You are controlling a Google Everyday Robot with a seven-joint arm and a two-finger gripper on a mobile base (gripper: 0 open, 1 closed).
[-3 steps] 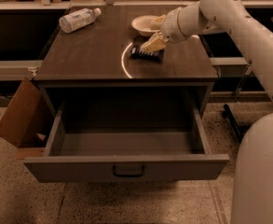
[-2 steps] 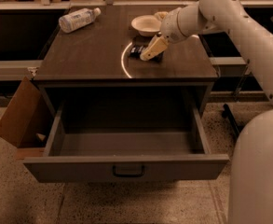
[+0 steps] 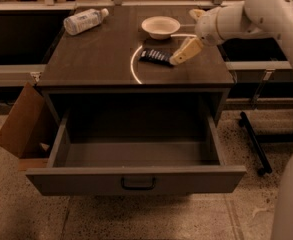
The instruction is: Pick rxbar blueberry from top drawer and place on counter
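The gripper point(image 3: 178, 58) hangs low over the right half of the counter point(image 3: 96, 59), angled down and to the left from a white arm point(image 3: 246, 15) that reaches in from the upper right. Its tan tip sits right at the right end of the rxbar point(image 3: 155, 56). Whether it touches the bar cannot be told, but the gripper is released.

The rxbar, a dark wrapper with pale print lines, lies flat on the counter, just right of a thin bright curved reflection point(image 3: 134, 66). Just behind the bar stands a shallow white bowl point(image 3: 160, 26). A clear plastic bottle point(image 3: 85, 21) lies on its side at the counter's back left corner, well apart from the bar.

Below the counter, the top drawer point(image 3: 76, 180) is pulled fully out toward the camera. Its grey inside shows nothing in it, and a small dark handle point(image 3: 138, 183) sits at the middle of its front panel.

An open cardboard box point(image 3: 18, 121) leans beside the cabinet on the left, on a speckled floor point(image 3: 111, 219). A black bar point(image 3: 253, 141) lies on the floor to the right. Part of the robot's white body point(image 3: 292, 204) fills the lower right corner.
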